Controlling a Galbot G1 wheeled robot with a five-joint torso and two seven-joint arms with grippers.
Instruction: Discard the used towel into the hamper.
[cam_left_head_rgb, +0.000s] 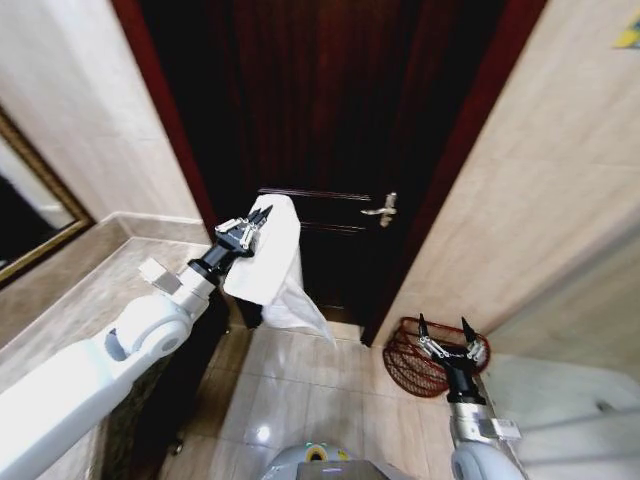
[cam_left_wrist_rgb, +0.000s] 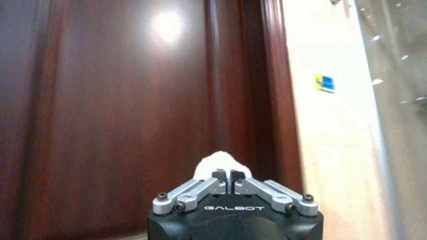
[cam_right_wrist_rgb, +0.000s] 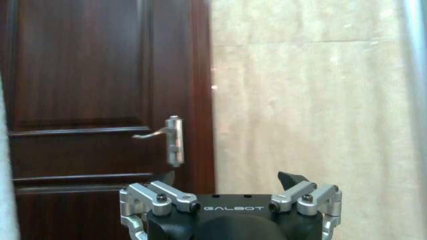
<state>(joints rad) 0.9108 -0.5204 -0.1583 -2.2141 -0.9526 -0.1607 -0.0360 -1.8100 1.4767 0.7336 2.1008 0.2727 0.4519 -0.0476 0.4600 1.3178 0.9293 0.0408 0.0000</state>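
In the head view the left hand is raised at about ten o'clock from the picture's middle, its fingers closed tight on the top of a white towel, which hangs down from the grip in loose folds in front of the dark wooden door. The left wrist view shows the same left hand with its fingertips pressed together and a small white tuft of towel bunched just beyond them, the door panel behind. The hamper, a round reddish-brown openwork basket, stands on the tiled floor at about four o'clock, by the foot of the beige tiled wall and just beside the door frame. The right hand is held low at about five o'clock with its fingers spread wide and nothing between them, and it appears in front of the hamper's rim. The right wrist view shows that right hand wide open too, facing the silver door handle and the wall beside it. The towel and the hamper are well apart.
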